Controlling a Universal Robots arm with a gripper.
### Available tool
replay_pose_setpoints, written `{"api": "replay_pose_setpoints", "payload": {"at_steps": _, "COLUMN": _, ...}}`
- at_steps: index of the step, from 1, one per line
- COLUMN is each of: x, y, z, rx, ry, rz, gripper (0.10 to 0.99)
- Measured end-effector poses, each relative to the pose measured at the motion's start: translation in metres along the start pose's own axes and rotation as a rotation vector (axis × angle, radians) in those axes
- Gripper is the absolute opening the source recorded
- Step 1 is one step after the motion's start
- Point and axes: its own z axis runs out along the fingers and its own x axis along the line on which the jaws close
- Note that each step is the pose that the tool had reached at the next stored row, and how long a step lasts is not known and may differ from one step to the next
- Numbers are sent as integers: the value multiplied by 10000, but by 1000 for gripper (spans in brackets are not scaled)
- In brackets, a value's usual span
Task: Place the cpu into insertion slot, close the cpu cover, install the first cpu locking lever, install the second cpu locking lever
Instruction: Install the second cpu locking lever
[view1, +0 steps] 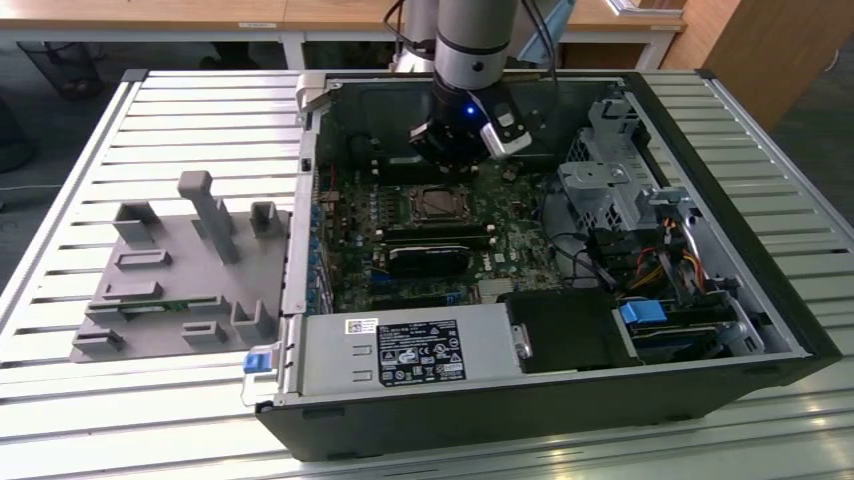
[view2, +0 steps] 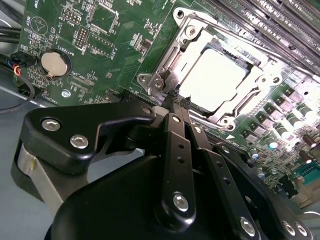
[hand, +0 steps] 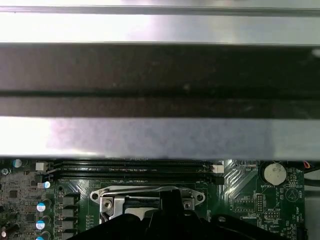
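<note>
Hovering inside the open computer case, the gripper hangs low over the motherboard, its tips just beside one corner of the insertion slot. In the second wrist view the two fingers are drawn together with no gap between their tips, and nothing is pinched between them, so the hand is closed and empty. That closed, narrow point suits nudging a thin part such as a lever or the rim of the frame, which may be why it sits at the socket's edge and not over its middle.

The cpu already lies flat in the socket recess, its pale metal top glaring under the light. The cpu cover seems to lie down around the chip with its square opening framing it, though glare makes it hard to say whether it is fully seated or clamped. The first wrist view shows the same socket frame partly behind the dark gripper body, with long black memory slots just beyond.

In the exterior view the arm reaches straight down into the case, while the grey fixture tray sits well apart on the slatted table toward the exterior view's left, away from the socket work.
</note>
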Motion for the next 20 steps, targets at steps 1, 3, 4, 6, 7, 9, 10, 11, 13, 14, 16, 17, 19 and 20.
{"api": "replay_pose_setpoints", "payload": {"at_steps": 1, "x": 0, "y": -6, "z": 0, "rx": -1, "ry": -1, "rz": 0, "gripper": 106}}
{"api": "replay_pose_setpoints", "payload": {"at_steps": 3, "x": 0, "y": -22, "z": -1, "rx": 0, "ry": 0, "rz": 0, "gripper": 106}}
{"api": "replay_pose_setpoints", "payload": {"at_steps": 4, "x": 0, "y": -30, "z": -2, "rx": 0, "ry": 0, "rz": 0, "gripper": 106}}
{"api": "replay_pose_setpoints", "payload": {"at_steps": 6, "x": -1, "y": -44, "z": -3, "rx": -1, "ry": 0, "rz": 0, "gripper": 106}}
{"api": "replay_pose_setpoints", "payload": {"at_steps": 7, "x": -1, "y": -48, "z": -3, "rx": -1, "ry": 0, "rz": 0, "gripper": 106}}
{"api": "replay_pose_setpoints", "payload": {"at_steps": 9, "x": 0, "y": -52, "z": -12, "rx": 3, "ry": 1, "rz": 1, "gripper": 106}}
{"api": "replay_pose_setpoints", "payload": {"at_steps": 10, "x": -1, "y": -52, "z": -22, "rx": 1, "ry": 0, "rz": 1, "gripper": 106}}
{"api": "replay_pose_setpoints", "payload": {"at_steps": 11, "x": -1, "y": -50, "z": -39, "rx": 0, "ry": 0, "rz": 1, "gripper": 106}}
{"api": "replay_pose_setpoints", "payload": {"at_steps": 13, "x": -1, "y": -47, "z": -84, "rx": -2, "ry": -1, "rz": 0, "gripper": 106}}
{"api": "replay_pose_setpoints", "payload": {"at_steps": 14, "x": -1, "y": -46, "z": -110, "rx": 0, "ry": 0, "rz": 0, "gripper": 106}}
{"api": "replay_pose_setpoints", "payload": {"at_steps": 16, "x": -2, "y": -43, "z": -149, "rx": -1, "ry": 0, "rz": 0, "gripper": 106}}
{"api": "replay_pose_setpoints", "payload": {"at_steps": 17, "x": -2, "y": -42, "z": -166, "rx": 0, "ry": 0, "rz": 0, "gripper": 106}}
{"api": "replay_pose_setpoints", "payload": {"at_steps": 19, "x": -2, "y": -44, "z": -176, "rx": -3, "ry": -1, "rz": -1, "gripper": 106}}
{"api": "replay_pose_setpoints", "payload": {"at_steps": 20, "x": -2, "y": -49, "z": -176, "rx": -3, "ry": -1, "rz": -2, "gripper": 106}}
